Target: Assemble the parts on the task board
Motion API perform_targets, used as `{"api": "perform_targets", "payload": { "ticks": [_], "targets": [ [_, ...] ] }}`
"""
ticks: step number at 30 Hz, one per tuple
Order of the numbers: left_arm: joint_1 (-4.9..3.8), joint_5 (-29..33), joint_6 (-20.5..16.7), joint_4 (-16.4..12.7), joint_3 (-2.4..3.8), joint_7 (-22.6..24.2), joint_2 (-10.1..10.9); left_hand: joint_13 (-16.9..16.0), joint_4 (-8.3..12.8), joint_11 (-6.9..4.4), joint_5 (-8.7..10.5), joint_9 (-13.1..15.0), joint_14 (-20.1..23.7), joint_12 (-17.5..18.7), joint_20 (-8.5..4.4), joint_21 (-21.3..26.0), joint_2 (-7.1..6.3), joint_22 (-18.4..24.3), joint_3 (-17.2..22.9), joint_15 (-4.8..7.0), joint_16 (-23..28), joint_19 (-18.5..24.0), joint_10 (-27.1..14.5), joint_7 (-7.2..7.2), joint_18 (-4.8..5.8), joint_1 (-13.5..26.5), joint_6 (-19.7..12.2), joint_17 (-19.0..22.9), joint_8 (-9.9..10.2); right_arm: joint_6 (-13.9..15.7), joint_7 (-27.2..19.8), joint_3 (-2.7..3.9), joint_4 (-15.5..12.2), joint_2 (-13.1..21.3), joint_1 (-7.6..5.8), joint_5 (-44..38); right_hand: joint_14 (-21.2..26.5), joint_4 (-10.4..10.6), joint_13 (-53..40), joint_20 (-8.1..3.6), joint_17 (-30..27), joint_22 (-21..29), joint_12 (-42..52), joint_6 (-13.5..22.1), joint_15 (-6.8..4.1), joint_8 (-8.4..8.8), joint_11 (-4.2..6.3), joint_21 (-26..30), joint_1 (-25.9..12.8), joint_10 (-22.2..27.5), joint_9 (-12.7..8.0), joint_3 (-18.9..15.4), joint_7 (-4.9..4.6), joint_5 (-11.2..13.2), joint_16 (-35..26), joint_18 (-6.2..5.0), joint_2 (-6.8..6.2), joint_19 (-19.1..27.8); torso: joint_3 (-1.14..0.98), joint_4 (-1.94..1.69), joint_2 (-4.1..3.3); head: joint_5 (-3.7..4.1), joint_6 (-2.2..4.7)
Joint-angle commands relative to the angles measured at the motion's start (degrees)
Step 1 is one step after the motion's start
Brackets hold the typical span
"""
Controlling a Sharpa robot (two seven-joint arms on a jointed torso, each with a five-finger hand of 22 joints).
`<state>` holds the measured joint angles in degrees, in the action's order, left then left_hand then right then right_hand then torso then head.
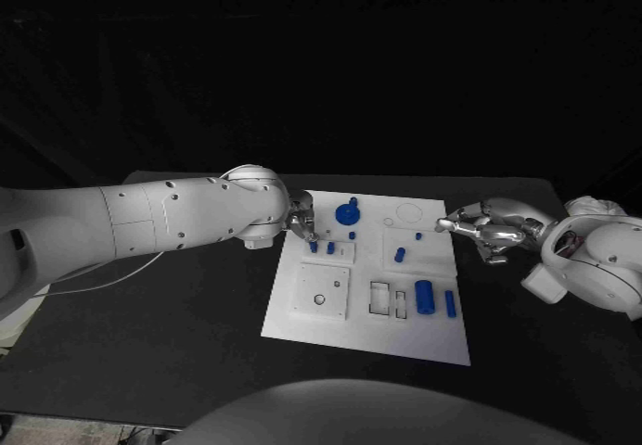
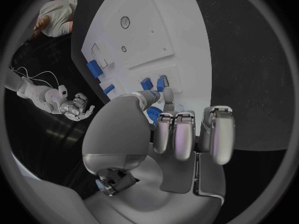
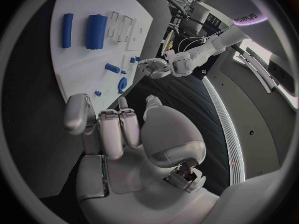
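A white task board (image 1: pixel 311 315) lies in the middle of a black table (image 1: pixel 160 343), and everything here is placed in relation to that board.

At the board's left far corner, the robot's left hand (image 1: pixel 302 221) reaches in over the edge, its fingers pointing down among small blue parts. In the left wrist view the fingertips (image 2: pixel 163 100) sit close against a couple of small blue pegs (image 2: pixel 147 83), but whether anything is actually grasped cannot be told.

On the board, a round blue disc part (image 1: pixel 348 214) stands near the far edge, just beside that hand. A small blue peg (image 1: pixel 400 252) stands near the board's middle. Toward the board's right near side, a large blue cylinder (image 1: pixel 424 296) lies flat, with a slimmer blue bar (image 1: pixel 451 303) just beside it, nearer the right edge. Empty rectangular slots (image 1: pixel 390 298) sit to the left of the cylinder.

At the board's right far corner, the right hand (image 1: pixel 476 225) hovers at the edge, fingers curled inward, nothing seen in them.
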<state>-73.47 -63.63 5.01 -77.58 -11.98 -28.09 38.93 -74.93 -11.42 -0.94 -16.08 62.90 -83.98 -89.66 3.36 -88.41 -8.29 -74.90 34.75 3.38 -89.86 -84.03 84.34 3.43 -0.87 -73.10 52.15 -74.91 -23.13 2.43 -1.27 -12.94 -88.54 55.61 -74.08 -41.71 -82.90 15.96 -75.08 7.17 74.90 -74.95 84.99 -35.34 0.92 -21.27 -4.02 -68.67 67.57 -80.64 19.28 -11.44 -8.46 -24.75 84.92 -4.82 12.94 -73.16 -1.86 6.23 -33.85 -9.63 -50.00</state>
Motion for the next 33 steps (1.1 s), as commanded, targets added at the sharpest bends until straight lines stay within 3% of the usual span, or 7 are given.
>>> {"api": "perform_targets", "payload": {
  "ticks": [1, 33],
  "targets": [
    [-0.01, -0.2, -0.8, -0.2, 0.02, 0.2, 0.0, -15.1, 2.2, 0.12, -0.21, 0.0, -6.0, -0.3, -0.25, 0.1, 0.34, -14.2, 2.4, -0.05, -0.1, -4.3, 5.7, -0.38, 0.29, 0.1, 0.1, -15.1, 0.2, -0.3, -0.5, 0.0, 0.0, -0.1, 0.11, -0.1, 0.3, 0.0, -7.8, 0.09, 6.5, -8.1, -0.4, -0.1, -0.1, 0.39, 0.28, 0.2, 0.7, 0.0, 0.0, 0.3, -0.07, -0.3, -0.3, -0.45, 0.05, 0.4, -0.02, 0.02, 0.0, -0.07, 0.0],
    [0.19, -1.3, 0.2, -0.5, -0.01, -1.5, 0.2, -15.1, 2.2, 0.15, -0.17, 0.0, -6.0, -0.3, -0.23, 0.4, 0.32, -14.1, 2.4, -0.06, -0.1, -4.0, 5.7, -0.36, 0.2, 0.3, 0.0, -15.1, 0.3, -0.3, -0.7, 0.0, 0.0, 0.0, 0.26, -0.1, 0.4, -0.1, -7.8, 0.09, 6.5, -8.1, -0.4, -0.1, -0.09, 0.42, 0.27, 0.4, 1.0, 0.1, -0.1, 0.4, -0.09, -0.4, -0.4, -0.48, -0.03, 0.5, 0.0, 0.12, -0.02, -0.48, 0.0]
  ]
}}
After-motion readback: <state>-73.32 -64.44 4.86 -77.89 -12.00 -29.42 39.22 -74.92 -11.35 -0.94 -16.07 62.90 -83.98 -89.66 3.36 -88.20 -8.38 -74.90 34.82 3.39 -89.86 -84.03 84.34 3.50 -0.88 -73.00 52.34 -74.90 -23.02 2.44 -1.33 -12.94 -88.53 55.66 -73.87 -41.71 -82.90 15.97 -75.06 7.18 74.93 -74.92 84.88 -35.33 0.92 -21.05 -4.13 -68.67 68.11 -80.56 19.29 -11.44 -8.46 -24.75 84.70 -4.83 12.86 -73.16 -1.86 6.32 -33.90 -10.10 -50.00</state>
